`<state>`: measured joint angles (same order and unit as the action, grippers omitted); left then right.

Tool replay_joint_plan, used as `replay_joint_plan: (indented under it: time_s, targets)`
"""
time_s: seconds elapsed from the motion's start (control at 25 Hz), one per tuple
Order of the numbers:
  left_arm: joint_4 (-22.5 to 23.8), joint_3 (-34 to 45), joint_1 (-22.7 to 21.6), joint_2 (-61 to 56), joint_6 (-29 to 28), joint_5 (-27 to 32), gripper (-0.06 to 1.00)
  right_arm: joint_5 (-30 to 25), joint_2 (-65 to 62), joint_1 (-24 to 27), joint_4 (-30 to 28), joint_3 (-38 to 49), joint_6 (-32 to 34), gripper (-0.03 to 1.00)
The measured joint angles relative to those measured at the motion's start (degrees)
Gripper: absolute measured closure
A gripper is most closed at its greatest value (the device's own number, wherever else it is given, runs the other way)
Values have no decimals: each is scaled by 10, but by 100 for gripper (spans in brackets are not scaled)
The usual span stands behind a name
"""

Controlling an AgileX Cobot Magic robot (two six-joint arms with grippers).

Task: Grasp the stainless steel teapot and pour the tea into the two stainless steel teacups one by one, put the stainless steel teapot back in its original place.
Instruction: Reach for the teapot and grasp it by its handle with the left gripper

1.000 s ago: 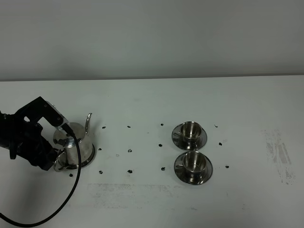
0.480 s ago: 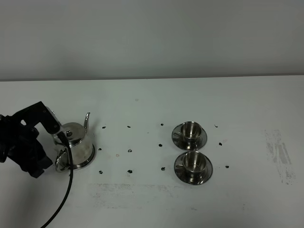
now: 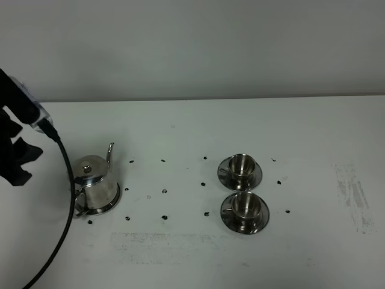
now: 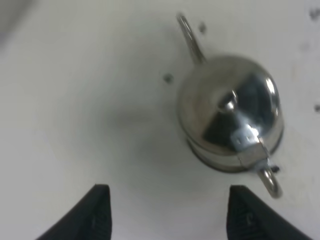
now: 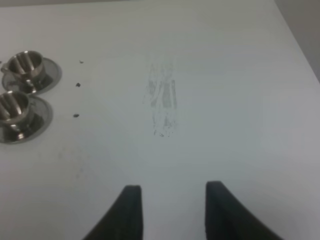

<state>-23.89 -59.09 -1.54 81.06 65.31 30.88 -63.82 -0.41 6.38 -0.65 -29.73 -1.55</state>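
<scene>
The stainless steel teapot (image 3: 95, 183) stands upright on the white table at the left, lid on, spout toward the back. In the left wrist view the teapot (image 4: 230, 112) lies well beyond my left gripper (image 4: 170, 215), which is open with only bare table between its fingers. My left arm (image 3: 15, 144) is raised at the far left edge, apart from the pot. The two stainless steel teacups (image 3: 242, 165) (image 3: 243, 205) sit on saucers right of centre, one behind the other. My right gripper (image 5: 175, 212) hovers over bare table to the right of the teacups (image 5: 26, 64) (image 5: 12, 106), fingers apart and holding nothing.
A black cable (image 3: 67, 205) hangs from the left arm and passes just left of the teapot. Small black marks (image 3: 163, 190) dot the table between pot and cups. A scuffed grey patch (image 3: 355, 195) lies near the right edge.
My left arm has lifted and drawn back to the left, away from the teapot's handle. The teapot and cups have stayed where they were.
</scene>
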Motion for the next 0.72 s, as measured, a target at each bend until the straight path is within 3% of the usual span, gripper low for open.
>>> replay_joint_plan:
  time_s: [0.2, 0.32, 0.4, 0.6, 0.72]
  targets:
    - [-62, 0, 0, -76, -43, -9, 42, 0, 0, 0, 0, 0, 0, 68]
    - [-74, 0, 10, -104, -121, 3, 42, 0, 0, 0, 0, 0, 0, 68]
    - [-23, 0, 47, -115, -209, 8, 42, 0, 0, 0, 0, 0, 0, 68]
    - [146, -11, 160, -99, -526, 13, 42, 0, 0, 0, 0, 0, 0, 68]
    - [217, -60, 194, -50, -623, 78, 42, 0, 0, 0, 0, 0, 0, 68]
